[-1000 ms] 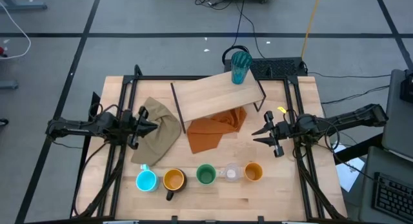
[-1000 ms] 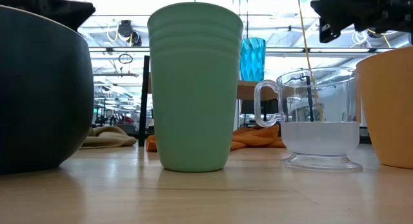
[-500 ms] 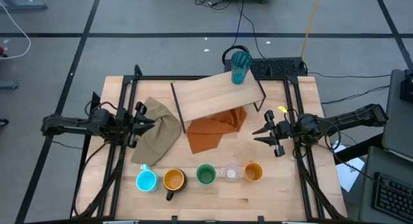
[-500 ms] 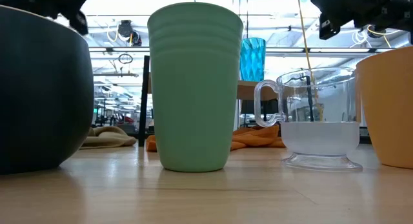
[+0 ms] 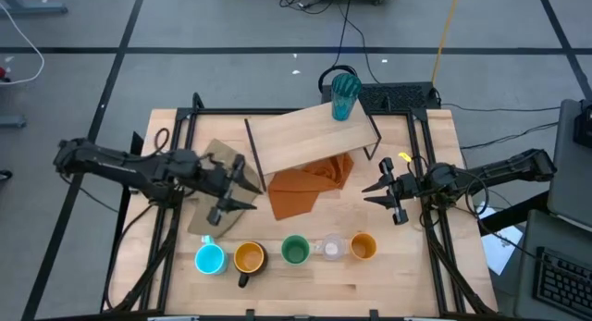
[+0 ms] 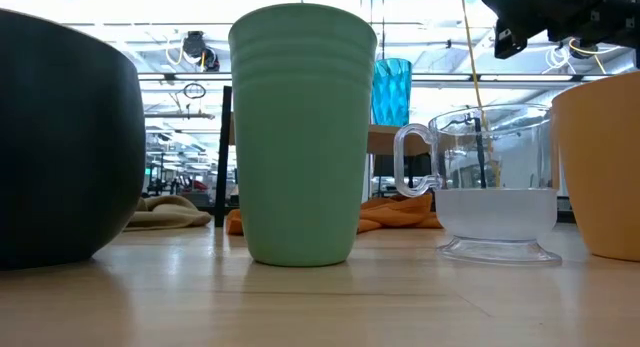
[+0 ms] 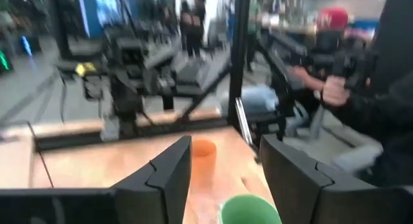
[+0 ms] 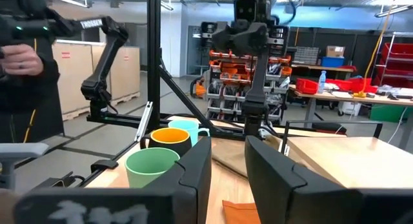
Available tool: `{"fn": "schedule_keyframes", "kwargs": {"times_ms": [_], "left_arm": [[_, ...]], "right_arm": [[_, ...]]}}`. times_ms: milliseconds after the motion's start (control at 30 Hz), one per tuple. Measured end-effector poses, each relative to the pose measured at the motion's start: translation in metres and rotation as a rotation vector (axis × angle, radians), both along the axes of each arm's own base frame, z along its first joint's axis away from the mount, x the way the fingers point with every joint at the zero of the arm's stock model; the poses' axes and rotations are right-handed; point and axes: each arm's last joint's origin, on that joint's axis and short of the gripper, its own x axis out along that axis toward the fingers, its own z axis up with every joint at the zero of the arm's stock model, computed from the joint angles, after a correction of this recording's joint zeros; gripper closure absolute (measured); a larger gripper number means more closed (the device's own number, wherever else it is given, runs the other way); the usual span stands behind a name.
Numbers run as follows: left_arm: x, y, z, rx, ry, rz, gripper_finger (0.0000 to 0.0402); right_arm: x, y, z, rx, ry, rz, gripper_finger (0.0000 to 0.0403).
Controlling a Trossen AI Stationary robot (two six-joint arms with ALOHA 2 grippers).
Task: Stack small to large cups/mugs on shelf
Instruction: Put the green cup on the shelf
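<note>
— What sits nearest the front edge of the tabletop (image 5: 407,284)?

— A row of five: bright blue mug (image 5: 210,259), black mug (image 5: 249,257) with its yellow-orange inside, green cup (image 5: 295,250), small clear glass (image 5: 331,248), orange cup (image 5: 363,246). At table height the black mug is cut off by the frame's left edge and the orange cup by its right; the green cup fills the middle and blocks much of what lies behind.

— And the grippers?

— The left gripper (image 5: 239,184) hovers over the tan cloth (image 5: 218,207), just behind the blue and black mugs, fingers spread and holding nothing. The right gripper (image 5: 383,194) hangs over bare tabletop behind the orange cup, likewise parted and empty.

— What lies beyond them?

— An orange cloth (image 5: 305,189) runs partly under the plywood shelf (image 5: 305,139), so its far edge is hidden. The teal ribbed tumbler (image 5: 344,95) stands alone at the shelf's far right corner; from table height only its upper part shows, above the clear glass's handle.

— Anything past the table?

— A person's hand (image 7: 334,90) on a controller shows in the blurred left wrist view; the rest is hard to make out.
</note>
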Motion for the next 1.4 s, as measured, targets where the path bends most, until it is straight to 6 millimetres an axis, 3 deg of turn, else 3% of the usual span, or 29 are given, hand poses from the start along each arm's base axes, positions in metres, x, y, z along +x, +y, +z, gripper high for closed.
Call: {"fn": "schedule_keyframes", "kwargs": {"times_ms": [233, 567, 767, 1133, 1400], "left_arm": [[0.030, -0.011, 0.026, 0.022, 0.165, -0.028, 0.0215], [0.071, -0.029, 0.031, 0.020, 0.429, 0.022, 0.0215], [0.091, -0.036, 0.020, 0.007, 0.513, 0.074, 0.0215], [0.101, -0.039, -0.003, -0.102, 0.681, 0.109, 0.0215], [0.114, -0.052, -0.034, -0.111, 0.821, 0.092, 0.0215]], "right_arm": [[0.000, 0.000, 0.000, 0.000, 0.001, 0.000, 0.0316], [0.000, 0.000, -0.002, -0.002, 0.017, -0.001, 0.0316], [0.000, 0.000, -0.002, -0.003, 0.022, 0.000, 0.0316], [0.000, 0.000, -0.005, -0.007, 0.048, 0.000, 0.0316], [0.000, 0.000, -0.006, -0.010, 0.067, 0.000, 0.0316]]}}
